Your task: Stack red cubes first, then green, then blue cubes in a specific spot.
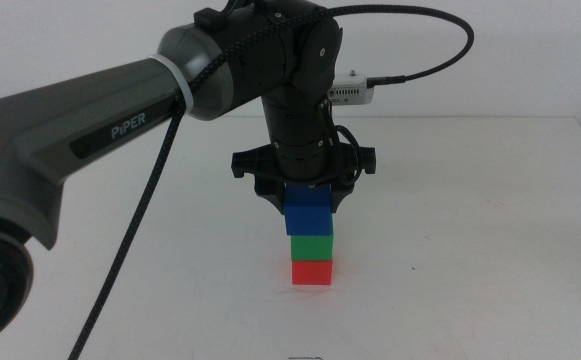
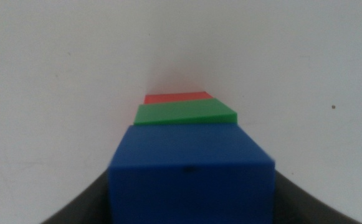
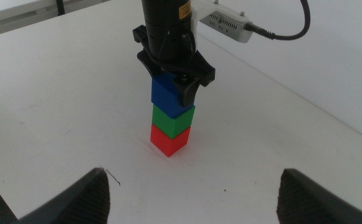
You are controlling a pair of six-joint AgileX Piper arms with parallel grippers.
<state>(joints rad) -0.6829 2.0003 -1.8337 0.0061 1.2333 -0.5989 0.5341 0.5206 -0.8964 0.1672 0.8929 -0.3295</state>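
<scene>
On the white table stands a stack: the red cube (image 1: 312, 271) at the base, the green cube (image 1: 311, 244) on it, the blue cube (image 1: 308, 213) on top. My left gripper (image 1: 308, 205) comes straight down from above and is shut on the blue cube, one jaw on each side. The left wrist view looks down over blue (image 2: 192, 180), green (image 2: 184, 113) and red (image 2: 176, 98), which line up closely. My right gripper (image 3: 196, 186) hangs open, well back from the stack (image 3: 170, 118), and does not show in the middle view.
A small white device (image 1: 350, 92) with a black cable is mounted on the left arm, near its wrist. A braided cable (image 1: 140, 230) hangs from the left arm at the picture's left. The table's rear edge runs well behind the device.
</scene>
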